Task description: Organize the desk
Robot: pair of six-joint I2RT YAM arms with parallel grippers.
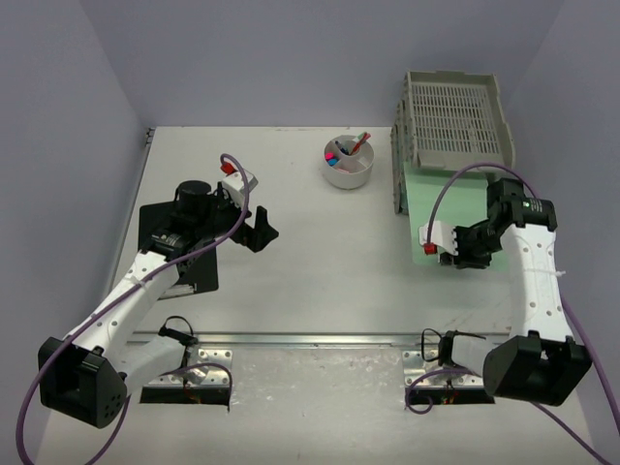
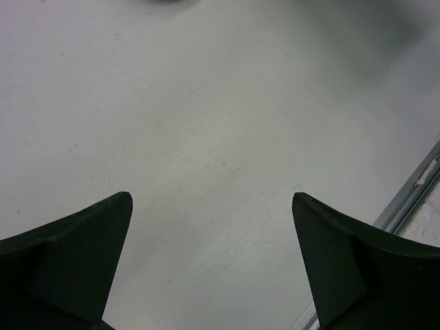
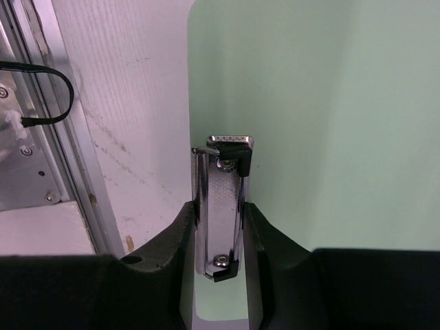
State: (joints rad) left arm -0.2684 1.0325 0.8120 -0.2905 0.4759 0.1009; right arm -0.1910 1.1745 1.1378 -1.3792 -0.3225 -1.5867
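Right gripper [image 3: 218, 220] is clamped on the chrome clip [image 3: 223, 172] of the green clipboard [image 1: 433, 199], at the right of the desk [image 1: 320, 271]. The board's far end seems tucked under the grey paper trays [image 1: 455, 116].

Judgement: grip the clip squarely and slide the board level, or the tray edge may snag it.

Left gripper [image 1: 254, 231] has its jaws apart over bare desk, beside a black pad [image 1: 155, 218]. Pen cup [image 1: 349, 165] sits far centre, well apart.

Light was soft and even, falling from above. Ahead of the left pincer [image 2: 212, 199] the desk [image 2: 206, 103] was bright, with a blurred dark shadow [image 2: 165, 3] at the far edge. Its fingers [image 2: 69, 261] were near-black and soft-edged. In the right pincer [image 3: 220, 206], the metal bar [image 3: 223, 199] showed faint glare, sharp against defocused fingers.
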